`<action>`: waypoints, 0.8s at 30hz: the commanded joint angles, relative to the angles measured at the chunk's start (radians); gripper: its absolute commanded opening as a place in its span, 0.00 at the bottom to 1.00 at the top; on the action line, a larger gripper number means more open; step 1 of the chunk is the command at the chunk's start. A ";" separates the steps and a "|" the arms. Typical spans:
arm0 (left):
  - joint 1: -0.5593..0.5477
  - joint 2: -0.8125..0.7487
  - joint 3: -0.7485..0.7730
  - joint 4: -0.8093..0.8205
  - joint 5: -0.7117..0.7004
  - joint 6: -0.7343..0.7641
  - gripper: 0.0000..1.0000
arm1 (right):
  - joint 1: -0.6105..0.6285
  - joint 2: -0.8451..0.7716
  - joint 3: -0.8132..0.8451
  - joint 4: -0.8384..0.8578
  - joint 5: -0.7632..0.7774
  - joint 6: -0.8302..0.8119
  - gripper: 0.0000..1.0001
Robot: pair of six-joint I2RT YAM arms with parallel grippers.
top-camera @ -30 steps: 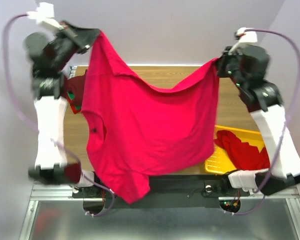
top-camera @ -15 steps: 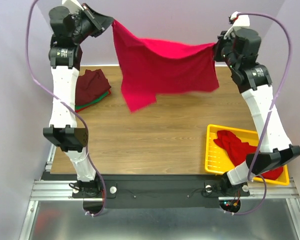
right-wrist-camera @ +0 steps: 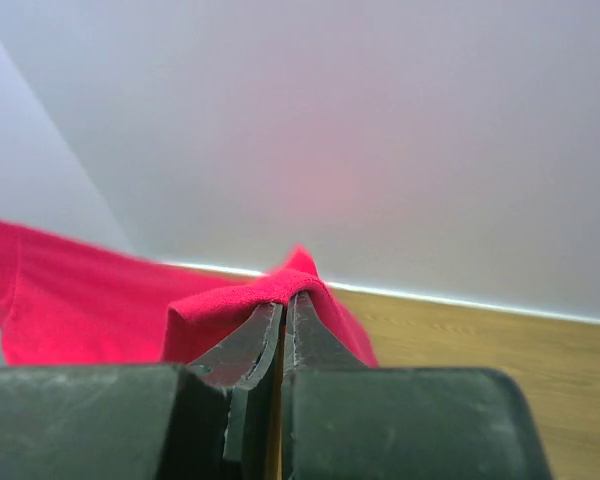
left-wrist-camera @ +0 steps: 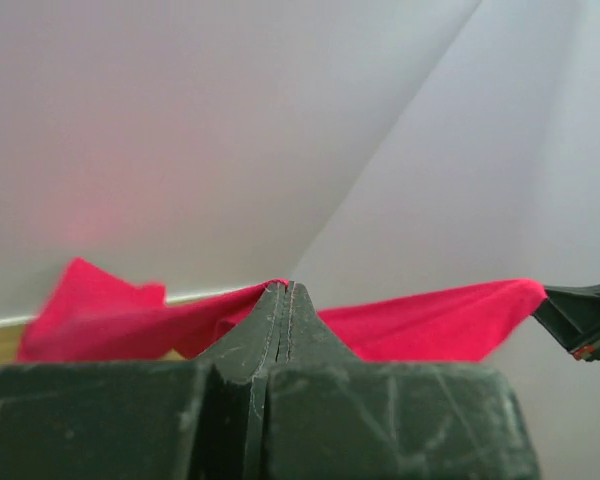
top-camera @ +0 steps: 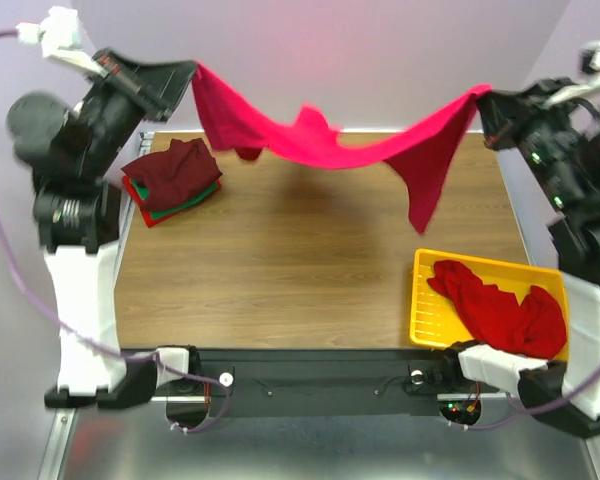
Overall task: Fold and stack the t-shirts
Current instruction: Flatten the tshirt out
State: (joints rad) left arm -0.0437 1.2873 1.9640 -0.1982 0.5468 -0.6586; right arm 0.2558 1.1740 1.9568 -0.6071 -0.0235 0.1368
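A crimson t-shirt [top-camera: 325, 145] hangs stretched in the air over the far half of the table, sagging in the middle, one flap dangling at the right. My left gripper [top-camera: 192, 72] is shut on its left end, high at the far left; its closed jaws pinch the red cloth [left-wrist-camera: 130, 320] in the left wrist view. My right gripper [top-camera: 483, 97] is shut on the right end, and the cloth [right-wrist-camera: 250, 295] drapes over its tips. A folded stack of dark maroon, green and red shirts [top-camera: 173, 178] lies at the far left. Another red shirt [top-camera: 495, 305] lies crumpled in the yellow tray.
The yellow slotted tray [top-camera: 430, 315] sits at the near right corner of the wooden table [top-camera: 280, 270]. The back wall is close behind the raised shirt. The right gripper's tip shows at the right edge of the left wrist view [left-wrist-camera: 585, 318].
Both arms swung outward and the shirt was flung from hanging wide toward the camera into a taut sagging band over the far edge of the table.
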 commanded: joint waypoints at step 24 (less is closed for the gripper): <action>0.004 -0.074 -0.092 -0.156 -0.051 -0.047 0.00 | -0.003 -0.149 -0.083 -0.250 0.068 0.359 0.00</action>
State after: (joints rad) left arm -0.0437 1.1484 2.0369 -0.3698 0.4889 -0.7303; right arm 0.2558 1.0225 2.0384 -0.8333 -0.0090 0.4061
